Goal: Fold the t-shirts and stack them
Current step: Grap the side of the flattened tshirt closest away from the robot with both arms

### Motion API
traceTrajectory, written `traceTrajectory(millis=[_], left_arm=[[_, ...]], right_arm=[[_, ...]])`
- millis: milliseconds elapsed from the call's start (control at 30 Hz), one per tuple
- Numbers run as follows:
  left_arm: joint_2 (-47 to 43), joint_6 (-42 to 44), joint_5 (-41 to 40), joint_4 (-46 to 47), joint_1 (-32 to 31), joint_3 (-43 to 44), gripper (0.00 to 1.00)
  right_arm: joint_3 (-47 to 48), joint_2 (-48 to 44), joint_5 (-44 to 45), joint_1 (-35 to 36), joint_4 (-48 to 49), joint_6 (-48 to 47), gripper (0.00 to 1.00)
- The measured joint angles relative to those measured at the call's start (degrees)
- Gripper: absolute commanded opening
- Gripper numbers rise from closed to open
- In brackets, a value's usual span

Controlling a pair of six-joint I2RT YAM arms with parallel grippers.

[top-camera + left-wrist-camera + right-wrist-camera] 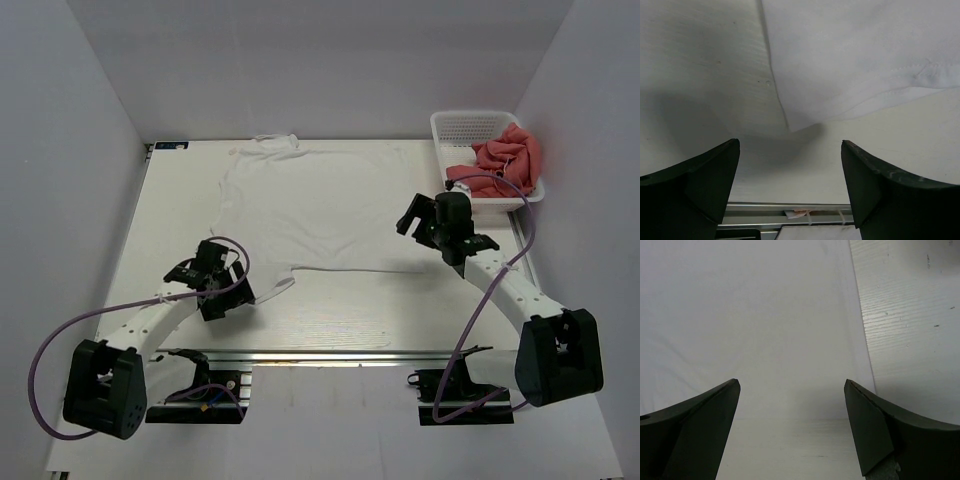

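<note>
The white t-shirt (pixel 320 205) lies spread flat on the desk (pixel 330 315), filling the centre and reaching toward 12 o'clock, collar at the left edge. The coral-pink t-shirts (pixel 508 160) sit bunched in a white lattice basket (pixel 470 125) at 2 o'clock. The left hand (pixel 790 142) hovers at 8 o'clock with its fingers spread wide and nothing between them, just short of the shirt's near-left sleeve corner. The right hand (pixel 790 382) hangs at 3 o'clock over the shirt's right edge, equally wide and empty. A small dark label strip (pixel 170 146) at 11 o'clock is too small to read.
</note>
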Motion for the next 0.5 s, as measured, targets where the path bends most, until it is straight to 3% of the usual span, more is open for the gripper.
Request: traceTrajectory(millis=[100, 233, 333, 367, 433, 500], left_arm=[[1.22, -0.74, -0.83, 0.66, -0.74, -0.28, 0.82], [5.25, -0.76, -1.49, 3.41, -1.25, -0.11, 0.59], [7.56, -0.17, -1.29, 6.82, -1.31, 0.42, 0.48], [8.46, 0.02, -1.20, 7.91, -1.31, 0.74, 0.25], [10.32, 0.11, -1.40, 9.35, -1.42, 1.31, 0.00], [11.74, 0.72, -1.22, 10.12, -1.49, 2.08, 0.00]], right_arm=[[-0.66, -0.04, 0.66, -0.04, 0.22, 0.81, 0.90], [-1.38, 0.46, 1.53, -0.04, 0.20, 1.18, 0.90], [-2.19, 0.52, 2.75, -0.04, 0.31, 1.27, 0.90], [-2.60, 0.52, 3.17, -0.07, 0.46, 1.27, 0.90], [-3.50, 0.52, 3.89, -0.07, 0.46, 1.27, 0.90], [-4.42, 0.42, 4.33, -0.07, 0.31, 1.27, 0.90]])
